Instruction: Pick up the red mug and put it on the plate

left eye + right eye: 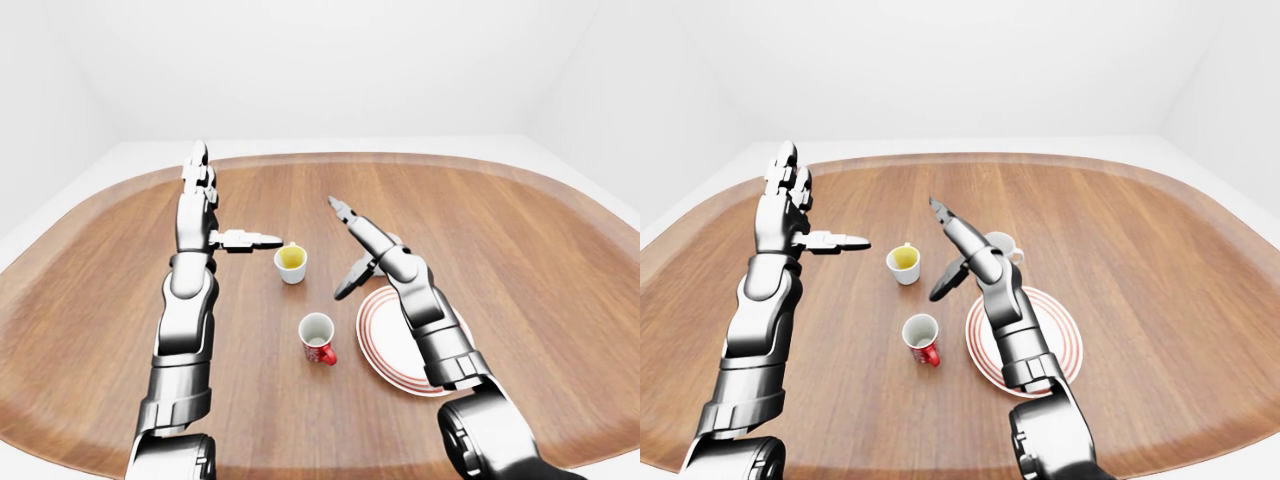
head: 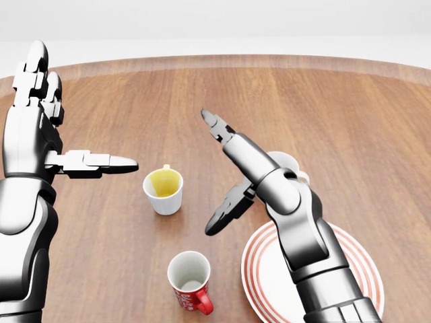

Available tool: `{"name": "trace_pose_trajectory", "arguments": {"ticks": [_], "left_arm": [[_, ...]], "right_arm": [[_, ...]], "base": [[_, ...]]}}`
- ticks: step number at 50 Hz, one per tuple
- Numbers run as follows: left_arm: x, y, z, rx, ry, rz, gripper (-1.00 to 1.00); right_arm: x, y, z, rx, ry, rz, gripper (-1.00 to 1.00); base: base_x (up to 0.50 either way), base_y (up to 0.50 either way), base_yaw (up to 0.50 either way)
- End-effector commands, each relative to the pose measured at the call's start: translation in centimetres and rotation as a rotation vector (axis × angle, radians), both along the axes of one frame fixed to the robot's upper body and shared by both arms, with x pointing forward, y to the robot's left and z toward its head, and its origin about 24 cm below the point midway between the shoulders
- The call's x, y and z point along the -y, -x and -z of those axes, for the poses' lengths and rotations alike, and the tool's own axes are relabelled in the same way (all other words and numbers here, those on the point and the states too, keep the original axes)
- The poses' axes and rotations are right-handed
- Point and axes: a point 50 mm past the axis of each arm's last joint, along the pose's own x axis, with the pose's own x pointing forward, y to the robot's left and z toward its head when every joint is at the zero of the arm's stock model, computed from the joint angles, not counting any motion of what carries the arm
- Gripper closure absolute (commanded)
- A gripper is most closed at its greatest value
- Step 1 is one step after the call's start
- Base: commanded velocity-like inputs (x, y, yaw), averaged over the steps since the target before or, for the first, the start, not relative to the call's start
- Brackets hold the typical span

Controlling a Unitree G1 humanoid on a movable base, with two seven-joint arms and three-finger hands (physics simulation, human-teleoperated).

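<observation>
The red mug point(image 2: 190, 284) stands upright on the wooden table, white inside, handle toward the bottom right. The white plate with red rings point(image 2: 363, 266) lies just right of it, partly under my right forearm. My right hand point(image 2: 209, 171) is open and empty, fingers stretched toward the upper left and thumb hanging down, above and to the right of the mug, near the plate's upper left edge. My left hand point(image 2: 84, 108) is open and empty at the left, fingers up and thumb pointing right.
A white cup with a yellow inside point(image 2: 163, 190) stands between my hands, above the red mug. Another white cup point(image 1: 1002, 243) stands behind my right wrist, above the plate. The rectangular table point(image 2: 337, 101) has a raised rim; white walls lie beyond.
</observation>
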Motion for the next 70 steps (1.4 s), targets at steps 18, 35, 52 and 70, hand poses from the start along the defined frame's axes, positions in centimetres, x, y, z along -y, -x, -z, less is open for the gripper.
{"name": "trace_pose_trajectory", "arguments": {"ticks": [18,35,52,70], "left_arm": [[0.0,-0.1,0.7,-0.031,0.003,0.000,-1.00],[-0.2,-0.2,1.0,-0.044,0.009,-0.002,-1.00],[-0.2,-0.2,1.1,-0.047,0.009,0.000,-1.00],[-0.5,-0.3,1.7,-0.069,0.018,-0.005,-1.00]], "right_arm": [[-1.8,-0.9,5.3,-0.217,0.069,0.053,-1.00],[-3.4,-0.2,8.4,-0.349,0.127,0.064,-1.00],[-4.6,0.7,10.0,-0.407,0.168,0.045,-1.00],[-5.2,1.8,11.6,-0.457,0.210,0.043,-1.00]], "base": [[0.00,0.00,0.00],[0.00,0.00,0.00],[0.00,0.00,0.00],[0.00,0.00,0.00]]}}
